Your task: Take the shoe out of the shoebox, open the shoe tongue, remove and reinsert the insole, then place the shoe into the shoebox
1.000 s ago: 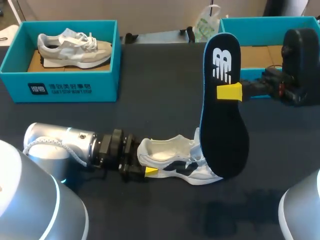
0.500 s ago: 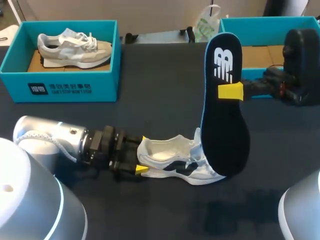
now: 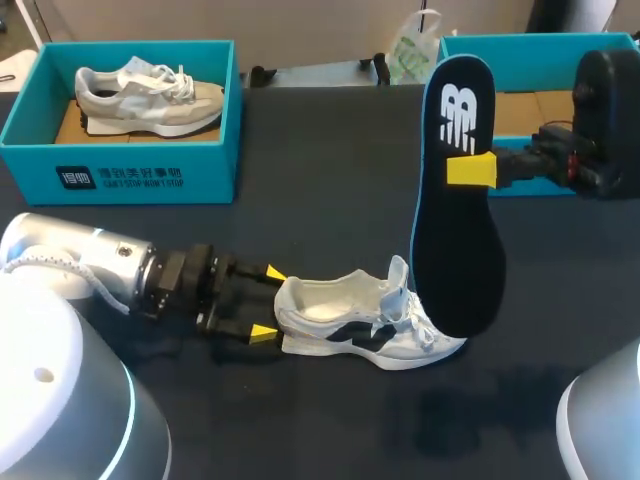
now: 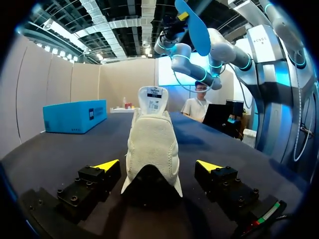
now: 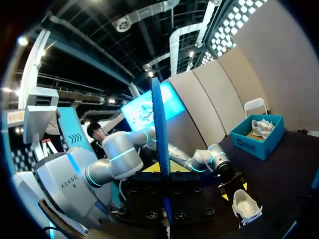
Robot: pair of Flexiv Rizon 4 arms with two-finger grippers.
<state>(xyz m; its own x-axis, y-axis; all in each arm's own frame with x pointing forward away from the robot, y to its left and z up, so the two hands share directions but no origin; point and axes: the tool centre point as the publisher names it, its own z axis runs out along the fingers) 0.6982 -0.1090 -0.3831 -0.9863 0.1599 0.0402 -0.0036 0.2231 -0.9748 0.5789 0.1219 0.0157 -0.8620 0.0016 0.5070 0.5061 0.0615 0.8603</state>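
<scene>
- The dark table point(image 3: 330, 170) is occupied at its far corners by a teal left shoebox point(image 3: 120, 170), in which a grey sneaker point(image 3: 150, 100) is kept, and a right shoebox point(image 3: 520, 48).
- The black insole point(image 3: 455, 250) is clamped upright by the right gripper point(image 3: 470, 170).
- The white shoe point(image 3: 350, 330) is laid on the table, its heel bracketed, untouched, by the spread left gripper point(image 3: 268, 303).

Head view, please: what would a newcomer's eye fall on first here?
The dark insole held upright above the table in the right gripper, its lower end by the toe of the white shoe. The left gripper stands open at that shoe's heel, and a second shoe lies in the teal shoebox far left.
</scene>
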